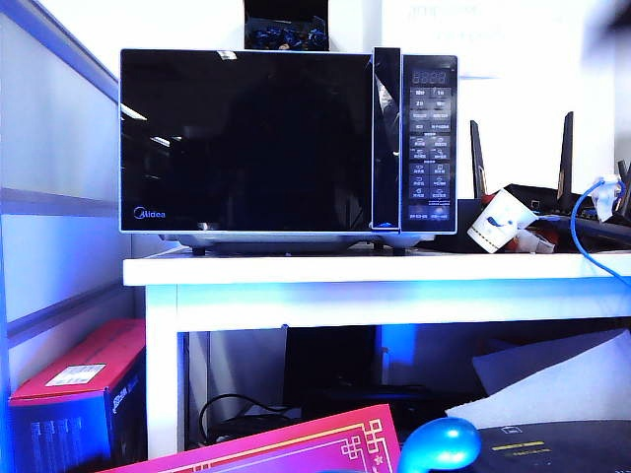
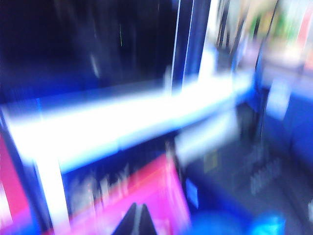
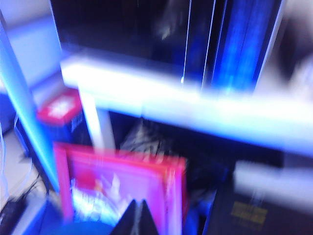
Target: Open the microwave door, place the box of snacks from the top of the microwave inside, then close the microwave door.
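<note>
The black microwave (image 1: 286, 143) stands on the white table (image 1: 394, 271), and its glossy microwave door (image 1: 246, 138) is closed flush, with the handle strip (image 1: 386, 138) beside the button panel. The box of snacks, a dark box of blue-wrapped pieces (image 1: 286, 34), sits on top. Neither arm appears in the exterior view. Both wrist views are heavily blurred. My left gripper (image 2: 138, 218) is shut and empty, low in front of the table and facing the microwave (image 2: 88, 44). My right gripper (image 3: 137, 213) is shut and empty too, over a pink box (image 3: 122, 181) below the table.
A tipped white paper cup (image 1: 498, 222), a black router with antennas (image 1: 552, 197) and a blue cable (image 1: 592, 236) lie right of the microwave. Under the table are a red box (image 1: 79, 394), a pink box (image 1: 296, 448) and a blue round object (image 1: 439, 443).
</note>
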Tool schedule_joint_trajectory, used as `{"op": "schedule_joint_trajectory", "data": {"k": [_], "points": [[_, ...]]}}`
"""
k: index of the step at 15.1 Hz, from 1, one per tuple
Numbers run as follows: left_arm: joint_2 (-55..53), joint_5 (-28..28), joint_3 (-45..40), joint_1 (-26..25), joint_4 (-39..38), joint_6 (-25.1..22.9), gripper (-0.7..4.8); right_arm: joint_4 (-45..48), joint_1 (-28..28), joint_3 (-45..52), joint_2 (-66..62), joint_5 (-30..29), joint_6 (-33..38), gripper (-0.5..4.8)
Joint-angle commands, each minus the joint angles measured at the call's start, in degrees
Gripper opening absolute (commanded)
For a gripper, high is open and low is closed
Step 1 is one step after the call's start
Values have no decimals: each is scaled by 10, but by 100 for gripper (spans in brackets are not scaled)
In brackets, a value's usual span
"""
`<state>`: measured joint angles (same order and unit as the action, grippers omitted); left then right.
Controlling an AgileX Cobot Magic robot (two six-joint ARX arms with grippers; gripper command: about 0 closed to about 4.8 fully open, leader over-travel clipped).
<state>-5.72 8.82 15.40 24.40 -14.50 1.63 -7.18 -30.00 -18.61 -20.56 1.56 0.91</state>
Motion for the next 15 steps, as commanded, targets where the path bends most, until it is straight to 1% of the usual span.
{"op": "schedule_joint_trajectory", "data": {"k": [1,3,5,7,10,11,15], "points": [[1,0,-62,0,15,3,-6,61,0,107,8,19,23,-6],[1,4,-100,1,15,3,-6,60,0,155,10,11,37,-5],[1,2,-118,1,15,1,-6,51,0,171,12,11,37,-5],[0,-4,-140,0,21,-13,-6,10,0,172,12,11,39,-5],[2,-6,-141,1,30,-18,-5,3,0,174,13,13,49,-5],[2,0,-141,1,30,-7,-5,3,0,174,13,12,49,-5],[2,3,-141,1,30,-8,-5,3,0,174,13,13,49,-5]]}}
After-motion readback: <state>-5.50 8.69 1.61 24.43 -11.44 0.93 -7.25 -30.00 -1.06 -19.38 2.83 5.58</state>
